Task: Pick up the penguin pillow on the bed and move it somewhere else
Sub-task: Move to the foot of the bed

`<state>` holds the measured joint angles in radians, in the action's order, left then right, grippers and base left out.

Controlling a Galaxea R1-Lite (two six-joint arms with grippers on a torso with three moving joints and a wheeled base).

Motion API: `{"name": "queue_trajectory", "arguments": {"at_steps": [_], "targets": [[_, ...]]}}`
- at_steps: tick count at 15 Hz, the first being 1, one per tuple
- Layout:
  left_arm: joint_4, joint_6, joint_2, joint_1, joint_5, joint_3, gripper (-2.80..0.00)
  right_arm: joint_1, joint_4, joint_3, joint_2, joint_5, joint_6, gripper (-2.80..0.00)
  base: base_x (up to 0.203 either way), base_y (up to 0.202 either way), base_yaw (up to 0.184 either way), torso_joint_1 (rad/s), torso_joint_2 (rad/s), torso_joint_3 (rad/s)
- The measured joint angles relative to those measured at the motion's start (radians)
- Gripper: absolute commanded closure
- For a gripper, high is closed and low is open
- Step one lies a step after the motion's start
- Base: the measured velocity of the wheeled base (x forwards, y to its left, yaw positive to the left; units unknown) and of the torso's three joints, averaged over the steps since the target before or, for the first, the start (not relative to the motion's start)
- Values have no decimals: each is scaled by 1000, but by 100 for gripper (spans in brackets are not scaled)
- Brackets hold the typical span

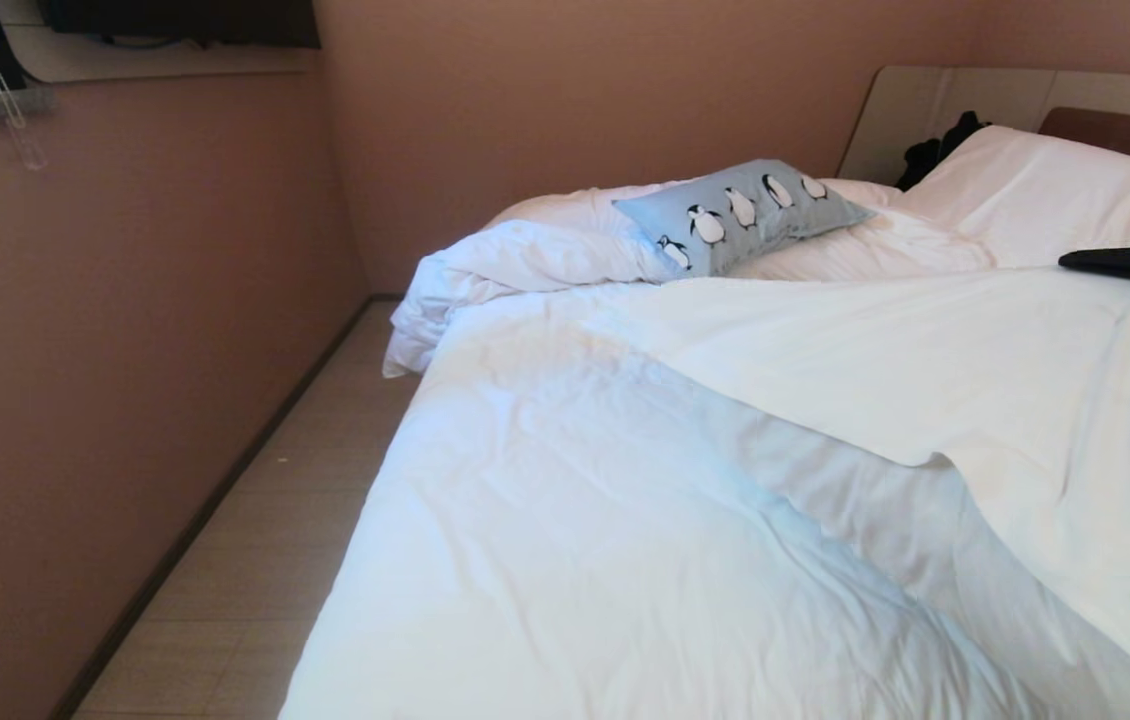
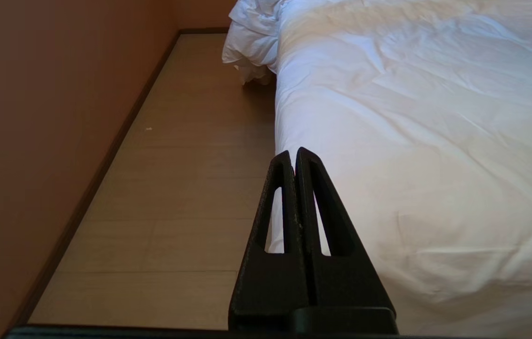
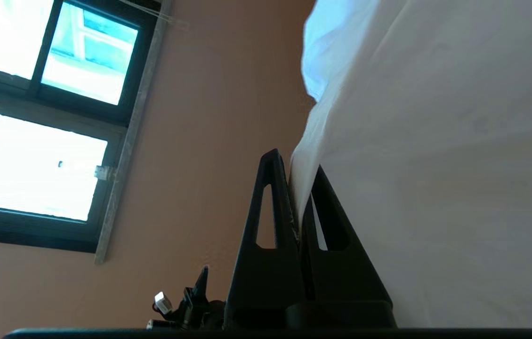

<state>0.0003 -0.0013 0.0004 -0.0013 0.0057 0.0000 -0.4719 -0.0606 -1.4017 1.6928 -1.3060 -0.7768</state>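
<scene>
Clearly the bed (image 1: 725, 520) fills most of this small room, its white duvet (image 1: 975, 400) rumpled and folded back, one bunched end spilling over the far corner toward the floor (image 1: 255, 560). Brownish-pink walls (image 1: 125, 350) close in on the far side, and a window (image 3: 35, 160) sits high on the wall beside the narrow strip of pale wood floor. At the head, a plain white pillow (image 1: 1035, 195) leans against the beige-framed headboard (image 1: 935, 100).

The penguin pillow (image 1: 740, 213) lies near the head of the bed, on the side nearer the wall, propped on the heaped bedding, untouched and well apart from both arms. I judge the task is at its start: nothing has reached for the pillow yet.

The right gripper (image 3: 301, 176) is up over the bed with its fingers pressed together on a fold of white sheet (image 3: 435, 165); in the head view a dark part shows at the right edge over the bedding. The left gripper (image 2: 294, 155) sits low beside the mattress over the floor, fingers together on nothing.

Next, I think, the right gripper must let go of the cloth, travel up the bed toward the pillow and open wide for its soft bulk.
</scene>
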Motion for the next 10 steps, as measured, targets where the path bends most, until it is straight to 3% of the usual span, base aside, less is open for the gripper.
{"name": "queue_trajectory", "arguments": {"at_steps": [10], "targets": [[0,0,0,0,0,0,0,3,5,4,-40,2,-1,0,0,0,0,0,0,0]]}}
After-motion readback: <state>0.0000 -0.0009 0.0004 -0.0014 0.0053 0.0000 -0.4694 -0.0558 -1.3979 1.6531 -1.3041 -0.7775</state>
